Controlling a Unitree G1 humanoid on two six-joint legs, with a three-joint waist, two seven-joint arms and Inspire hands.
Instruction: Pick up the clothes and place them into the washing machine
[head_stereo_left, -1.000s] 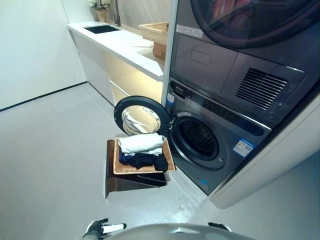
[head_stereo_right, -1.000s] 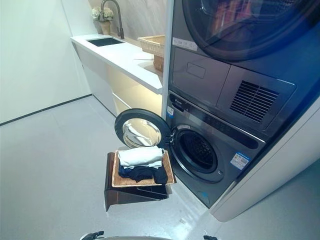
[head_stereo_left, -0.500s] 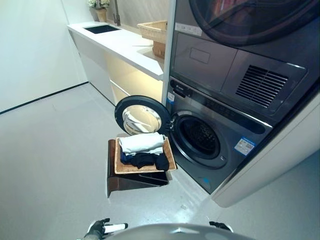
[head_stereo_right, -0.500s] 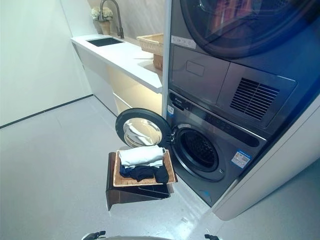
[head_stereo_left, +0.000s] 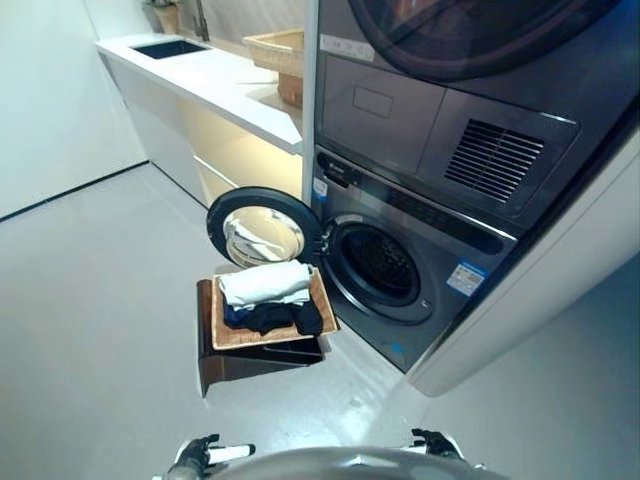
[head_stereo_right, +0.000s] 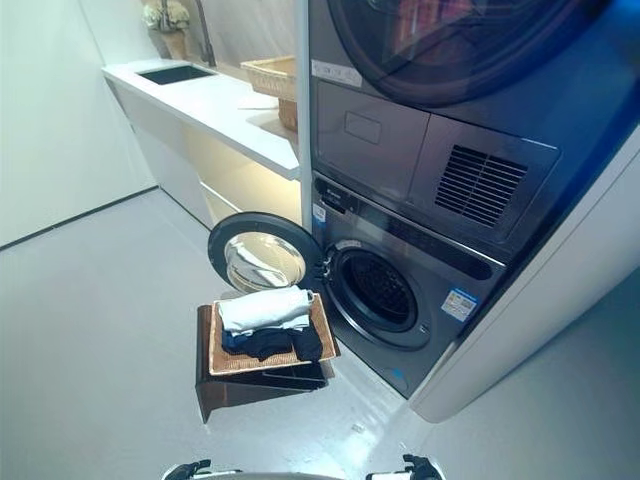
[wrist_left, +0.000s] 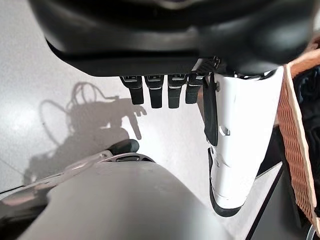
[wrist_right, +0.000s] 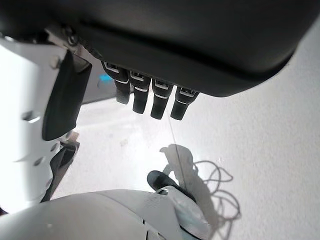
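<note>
Left hand: our dark left hand (head_stereo_left: 196, 455) hangs low at our side, fingers (wrist_left: 152, 92) straight and relaxed, holding nothing.
Clothes: a folded white cloth (head_stereo_left: 265, 283) and a crumpled dark navy garment (head_stereo_left: 272, 317) lie together in the shallow woven wicker tray (head_stereo_left: 218, 337), ahead of the left hand and well apart from it.
Tray support: the tray sits on a dark brown wedge-shaped stand (head_stereo_left: 240, 365) on the grey floor, just beside the washer.
Washer door: the round dark-rimmed glass door (head_stereo_left: 262, 227) stands swung open, just beyond the tray from where the hands hang.
Washing machine: the dark grey front-loading washing machine (head_stereo_left: 400, 270) shows its drum mouth (head_stereo_left: 378, 266) clear, ahead of the right hand and beside the tray.
Right hand: our dark right hand (head_stereo_left: 434, 443) hangs low on the other side, fingers (wrist_right: 160, 100) straight, empty.
Step in hand: we judge we are closing in on the tray, nothing picked up yet.
Doing it well: we should get near enough to reach down, take one garment whole so nothing trails, and keep clear of the open door.
</note>
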